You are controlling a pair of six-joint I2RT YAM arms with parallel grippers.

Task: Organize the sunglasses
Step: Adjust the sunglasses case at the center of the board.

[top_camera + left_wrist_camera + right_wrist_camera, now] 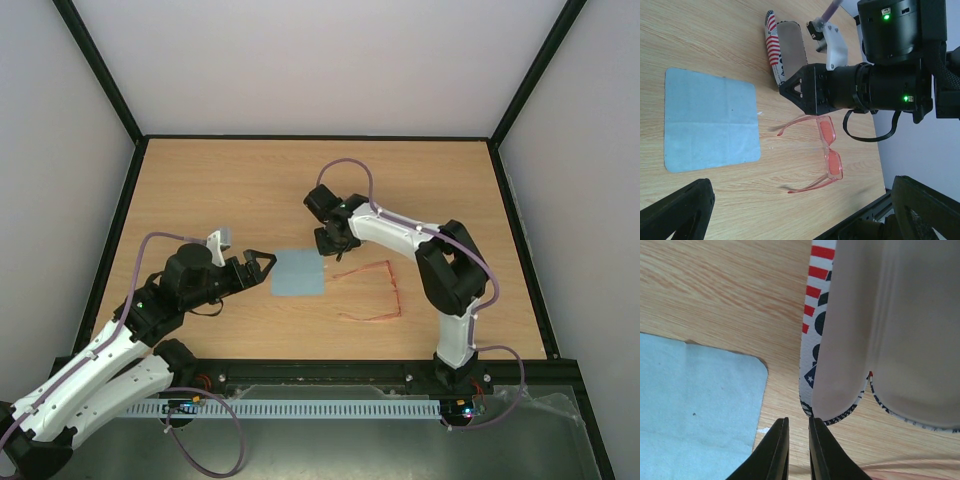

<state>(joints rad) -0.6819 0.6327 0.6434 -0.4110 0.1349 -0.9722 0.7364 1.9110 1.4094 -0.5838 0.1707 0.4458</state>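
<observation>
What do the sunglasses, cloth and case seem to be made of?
The sunglasses: probably plastic, translucent reddish frame, glossy tinted lenses.
The cloth: likely microfibre, matte blue, fold creases.
The case: perhaps printed faux leather outside, smooth grey lining; unclear.

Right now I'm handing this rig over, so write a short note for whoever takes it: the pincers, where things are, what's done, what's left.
Left pincer: open, empty, hovering just short of the cloth.
Right pincer: almost shut, empty, at the end of the open case.
Sunglasses: lying unfolded beside the cloth, not held.
Done: case is open.
Left: probably fold the sunglasses and put them in the case.
</observation>
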